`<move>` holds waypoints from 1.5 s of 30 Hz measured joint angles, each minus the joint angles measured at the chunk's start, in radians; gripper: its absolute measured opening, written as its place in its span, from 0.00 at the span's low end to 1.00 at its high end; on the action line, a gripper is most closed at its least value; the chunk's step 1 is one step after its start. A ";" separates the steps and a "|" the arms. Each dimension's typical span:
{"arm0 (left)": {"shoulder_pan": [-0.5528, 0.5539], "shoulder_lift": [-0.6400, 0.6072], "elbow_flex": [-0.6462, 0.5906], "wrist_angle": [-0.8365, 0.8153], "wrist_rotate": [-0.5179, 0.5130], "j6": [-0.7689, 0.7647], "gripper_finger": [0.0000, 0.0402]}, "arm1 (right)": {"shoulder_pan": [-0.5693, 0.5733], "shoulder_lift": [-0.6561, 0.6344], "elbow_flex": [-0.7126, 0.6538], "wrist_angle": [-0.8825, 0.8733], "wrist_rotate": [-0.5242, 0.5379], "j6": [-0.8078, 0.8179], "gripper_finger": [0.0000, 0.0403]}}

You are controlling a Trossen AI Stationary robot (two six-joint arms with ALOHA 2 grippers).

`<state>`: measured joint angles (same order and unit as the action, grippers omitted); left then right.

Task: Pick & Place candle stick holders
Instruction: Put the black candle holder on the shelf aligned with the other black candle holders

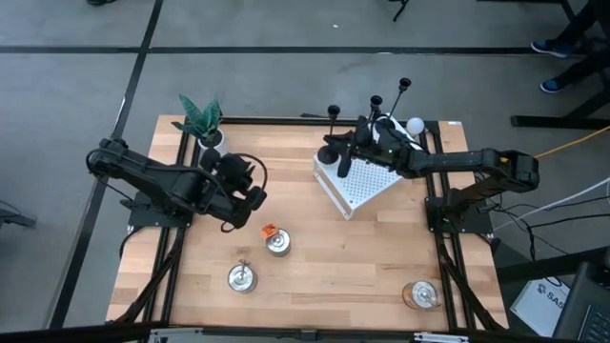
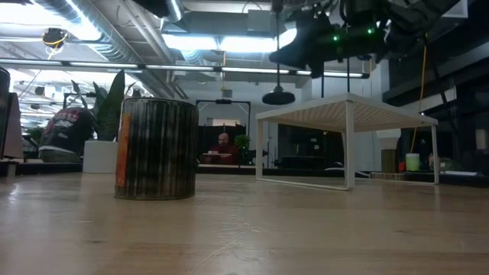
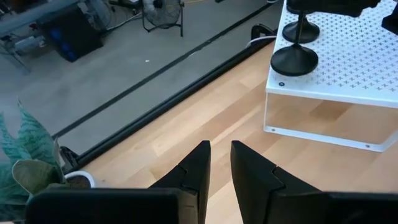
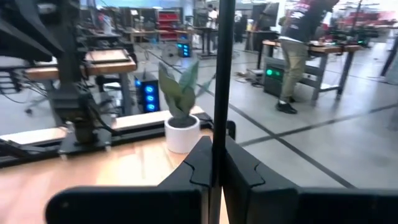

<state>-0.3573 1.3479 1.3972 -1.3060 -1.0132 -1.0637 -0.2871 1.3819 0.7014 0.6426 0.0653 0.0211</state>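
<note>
Candle stick holders (image 1: pixel 333 133) on the rack (image 1: pixel 364 186), cans (image 1: pixel 277 244) left, plant (image 1: pixel 202 119) behind
</note>
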 joint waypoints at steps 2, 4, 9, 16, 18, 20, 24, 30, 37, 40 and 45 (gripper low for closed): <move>0.000 0.007 0.000 0.000 -0.004 0.000 0.15 | -0.004 0.000 -0.004 -0.007 0.022 -0.006 0.04; 0.000 0.010 0.000 0.000 -0.012 0.000 0.15 | -0.009 0.001 -0.004 -0.021 0.028 -0.011 0.04; 0.000 0.010 0.000 0.000 -0.018 0.000 0.15 | -0.011 0.013 -0.004 -0.044 0.038 -0.010 0.04; 0.000 0.010 0.000 0.001 -0.025 0.000 0.15 | -0.010 0.032 -0.004 -0.039 0.077 -0.006 0.04; 0.000 0.010 0.000 0.000 -0.023 0.000 0.15 | -0.010 0.031 -0.004 -0.036 0.077 -0.006 0.04; 0.000 0.010 0.000 0.001 -0.023 0.000 0.15 | -0.010 0.031 -0.004 -0.032 0.076 -0.003 0.04; 0.000 0.010 0.000 0.001 -0.020 0.000 0.15 | -0.008 0.030 -0.004 -0.024 0.076 -0.001 0.04; 0.000 0.010 0.000 0.001 -0.019 0.000 0.15 | 0.035 0.030 -0.004 -0.006 0.082 0.008 0.04; 0.000 0.010 0.000 0.001 -0.017 0.000 0.15 | 0.118 0.030 -0.004 -0.006 0.222 0.003 0.04; 0.000 0.010 0.000 0.000 -0.017 0.002 0.15 | 0.151 0.029 -0.004 -0.011 0.301 -0.008 0.04; 0.000 0.010 0.000 0.000 -0.017 0.003 0.15 | 0.168 0.029 -0.004 -0.014 0.371 -0.029 0.05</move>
<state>-0.3573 1.3579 1.3968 -1.3056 -1.0306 -1.0603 -0.1188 1.4109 0.6975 0.6281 0.4363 -0.0078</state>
